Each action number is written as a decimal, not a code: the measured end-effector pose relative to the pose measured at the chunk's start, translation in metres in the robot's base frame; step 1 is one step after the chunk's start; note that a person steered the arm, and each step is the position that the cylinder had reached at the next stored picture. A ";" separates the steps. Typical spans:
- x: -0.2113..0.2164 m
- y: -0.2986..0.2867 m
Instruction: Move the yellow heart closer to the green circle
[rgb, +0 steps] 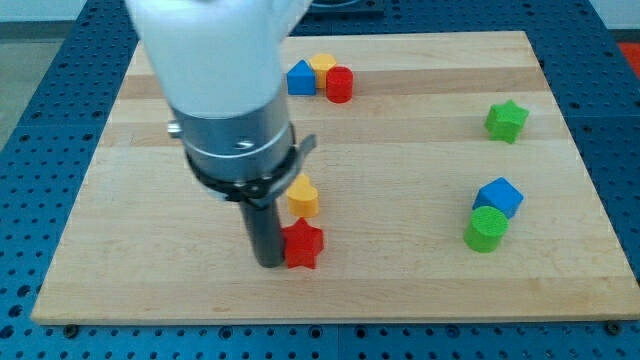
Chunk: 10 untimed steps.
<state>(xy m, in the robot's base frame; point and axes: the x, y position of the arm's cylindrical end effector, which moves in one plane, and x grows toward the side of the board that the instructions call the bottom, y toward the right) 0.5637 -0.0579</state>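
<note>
The yellow heart (303, 196) lies left of the board's middle, partly hidden by the arm's body. The green circle (486, 228) is far to the view's right, touching a blue cube (498, 197) just above it. My tip (268, 263) is at the lower left of the heart and touches the left side of a red star (303, 245), which lies directly below the heart.
A blue triangle (300, 78), a second yellow block (322, 66) and a red cylinder (339, 84) cluster at the top centre. A green star (506, 120) sits at the upper right. The wooden board (400, 290) is ringed by blue perforated table.
</note>
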 end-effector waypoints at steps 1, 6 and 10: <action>0.000 0.056; 0.023 0.039; -0.138 -0.048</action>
<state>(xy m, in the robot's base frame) 0.4258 -0.1062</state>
